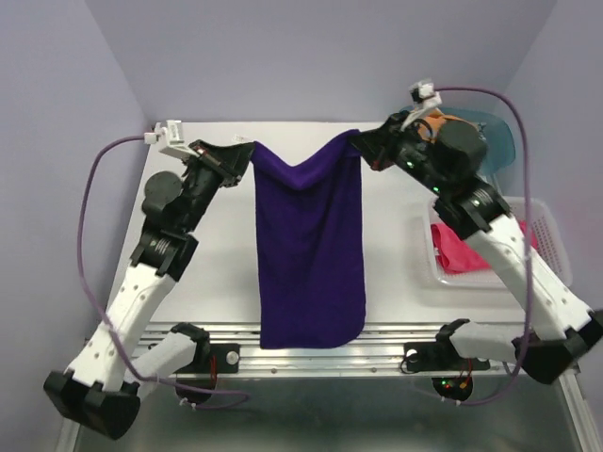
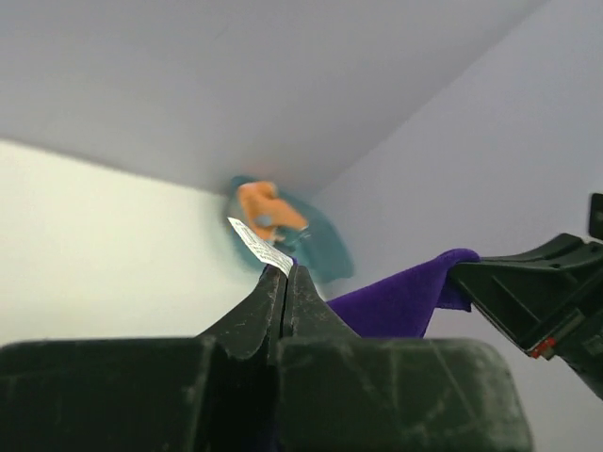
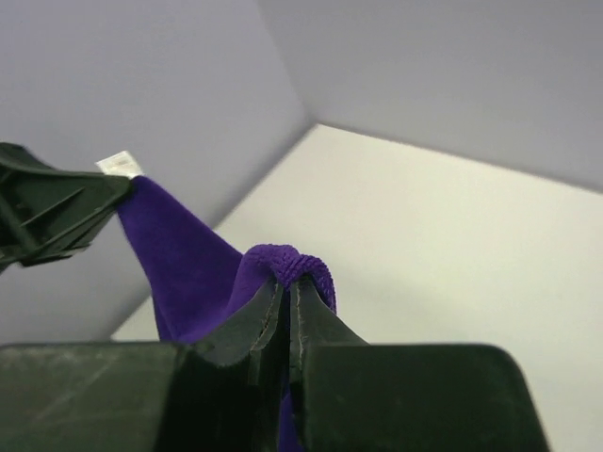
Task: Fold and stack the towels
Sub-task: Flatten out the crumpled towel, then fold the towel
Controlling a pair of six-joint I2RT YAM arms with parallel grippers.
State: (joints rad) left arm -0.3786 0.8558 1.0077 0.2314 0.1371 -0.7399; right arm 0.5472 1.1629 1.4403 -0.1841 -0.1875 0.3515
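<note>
Left gripper (image 1: 247,149): jaws pressed together on the upper left corner of the dark purple towel (image 1: 311,254). In the wrist view the white care label (image 2: 259,247) shows past the tips.
Risk: the pinch looks shallow, so the corner may slip out if the arms spread further.

The purple towel hangs lifted between both arms, its top edge sagging in a V. Its lower hem sits over the near edge of the table (image 1: 396,207); I cannot tell whether it touches.
Risk: the hem may drag or catch there, so the cloth lays down skewed.

Right gripper (image 1: 363,143): clamped on the upper right corner, with cloth rolled over the tips.
Risk: the bunched cloth may release unevenly.

The pink-red towel (image 1: 460,250) lies in the white basket (image 1: 556,247). The orange towel (image 1: 443,121) is behind the right arm.
Risk: the right forearm passes over the basket and may knock it.
</note>
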